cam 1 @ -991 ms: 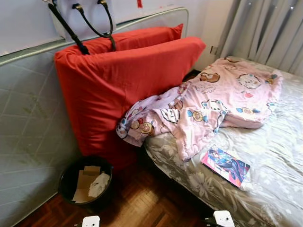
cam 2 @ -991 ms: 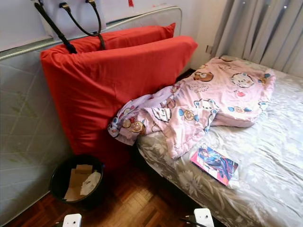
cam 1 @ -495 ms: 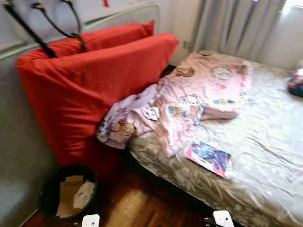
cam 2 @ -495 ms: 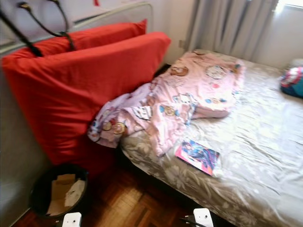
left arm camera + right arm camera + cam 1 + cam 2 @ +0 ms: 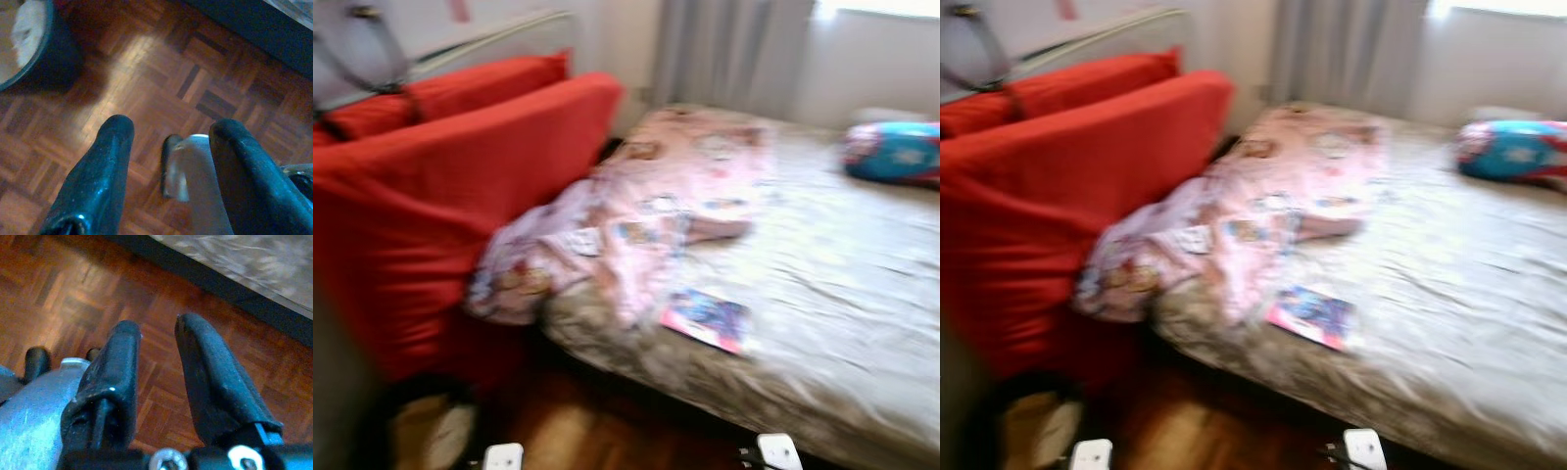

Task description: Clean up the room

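Bed [image 5: 842, 323] with a grey flowered cover runs from the middle of your head views to their right edge, blurred throughout. Red cushions [image 5: 440, 196] lean upright at the robot's left, touching the bed's near corner; dark straps [image 5: 372, 78] hang over their top edge. Grey curtain [image 5: 729, 49] hangs behind the bed's far end. Parquet floor [image 5: 161, 73] lies below the bed's dark side. You see a pink patterned blanket [image 5: 646, 206] crumpled on the left part of the bed, one end spilling off the edge against the cushions. A blue and pink pillow [image 5: 896, 152] lies at the far right of the bed, well apart from the blanket. A dark bin [image 5: 34, 54] stands on the floor at the foot of the cushions, holding pale paper scraps [image 5: 27, 27]. A book [image 5: 705, 318] with a pink and blue cover lies flat near the bed's front edge, just beside the blanket's lower end.

Left gripper [image 5: 171, 132] hangs over bare parquet near the bin, its two black fingers [image 5: 110, 161] spread apart and holding nothing. Right gripper [image 5: 156, 335] hangs over the floor beside the bed's edge, its fingers [image 5: 205, 377] parted by a narrow gap and empty.
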Tool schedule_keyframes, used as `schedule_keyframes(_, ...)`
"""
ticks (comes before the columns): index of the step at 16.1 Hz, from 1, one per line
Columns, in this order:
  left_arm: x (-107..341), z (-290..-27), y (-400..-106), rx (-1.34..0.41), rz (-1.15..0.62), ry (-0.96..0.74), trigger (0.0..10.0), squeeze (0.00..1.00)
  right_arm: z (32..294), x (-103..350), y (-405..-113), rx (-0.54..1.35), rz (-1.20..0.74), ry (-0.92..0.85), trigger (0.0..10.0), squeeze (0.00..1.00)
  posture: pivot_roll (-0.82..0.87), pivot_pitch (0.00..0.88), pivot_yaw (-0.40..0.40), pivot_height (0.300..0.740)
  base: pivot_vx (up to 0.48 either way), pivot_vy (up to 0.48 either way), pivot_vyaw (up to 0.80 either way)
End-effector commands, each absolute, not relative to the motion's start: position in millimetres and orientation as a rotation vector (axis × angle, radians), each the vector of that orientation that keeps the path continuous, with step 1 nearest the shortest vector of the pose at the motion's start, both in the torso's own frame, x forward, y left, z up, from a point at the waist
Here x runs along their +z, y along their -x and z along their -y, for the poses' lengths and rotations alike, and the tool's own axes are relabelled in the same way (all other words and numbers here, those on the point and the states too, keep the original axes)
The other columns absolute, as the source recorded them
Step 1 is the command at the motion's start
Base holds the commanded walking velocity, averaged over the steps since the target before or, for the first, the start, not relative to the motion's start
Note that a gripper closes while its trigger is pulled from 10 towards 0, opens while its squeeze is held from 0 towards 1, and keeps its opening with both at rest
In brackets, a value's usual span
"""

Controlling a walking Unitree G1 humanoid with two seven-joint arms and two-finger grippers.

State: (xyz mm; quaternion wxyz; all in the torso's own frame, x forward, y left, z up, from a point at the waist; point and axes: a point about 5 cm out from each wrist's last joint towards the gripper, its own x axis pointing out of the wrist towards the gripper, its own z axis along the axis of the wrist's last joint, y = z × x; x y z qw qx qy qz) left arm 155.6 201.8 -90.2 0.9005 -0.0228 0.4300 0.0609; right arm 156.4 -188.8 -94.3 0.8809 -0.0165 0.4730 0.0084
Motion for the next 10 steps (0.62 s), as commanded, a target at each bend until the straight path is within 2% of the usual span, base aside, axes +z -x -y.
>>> schedule_keyframes(1, -70.7, -218.1, -196.1, 0.096, -0.855, -0.077, 10.0, 0.00, 172.5, -69.4, -213.7, -0.020, -0.872, -0.223, 10.0, 0.00, 0.10, 0.000, -0.075, 0.740, 0.000, 0.000, 0.00)
schedule_keyframes(10, -72.5, -218.3, -191.4, 0.198, -0.822, 0.075, 10.0, 0.00, 171.6, -70.0, -212.3, -0.023, -0.861, -0.222, 10.0, 0.00, 0.09, 0.000, -0.063, 0.740, 0.000, 0.000, 0.00)
